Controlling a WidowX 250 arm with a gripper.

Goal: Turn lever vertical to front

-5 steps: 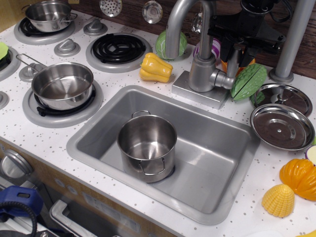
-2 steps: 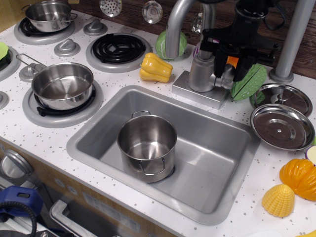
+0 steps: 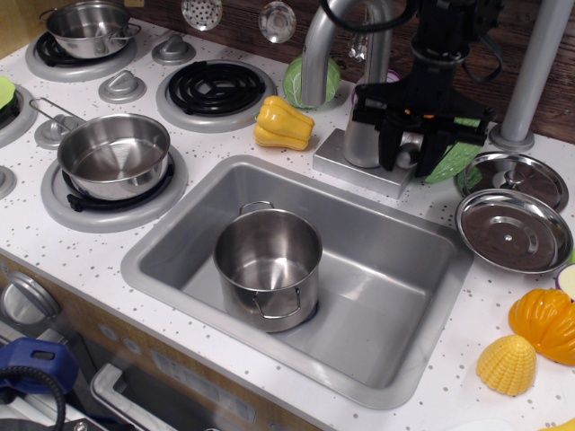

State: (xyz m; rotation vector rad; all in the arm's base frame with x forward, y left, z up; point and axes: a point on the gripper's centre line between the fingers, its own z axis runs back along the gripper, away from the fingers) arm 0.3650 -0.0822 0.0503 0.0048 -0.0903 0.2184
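Now | claw (image 3: 409,151) open, fingers straddling lever (image 3: 409,154) beside faucet body (image 3: 362,135) | no legible writing

White speckled counter (image 3: 269,148) around grey sink (image 3: 395,359). Dark wood wall (image 3: 243,31) behind counter, beyond sink; two small round metal pieces hang on it. Burners (image 3: 214,88) left of sink, grey knobs (image 3: 122,86) among them. Grey pole (image 3: 539,67) rises from counter right-rear of sink. Tan cabinet front (image 3: 54,310) below counter edge, left-front of sink; grey handle (image 3: 117,386) there. Light even, soft glare on metal.
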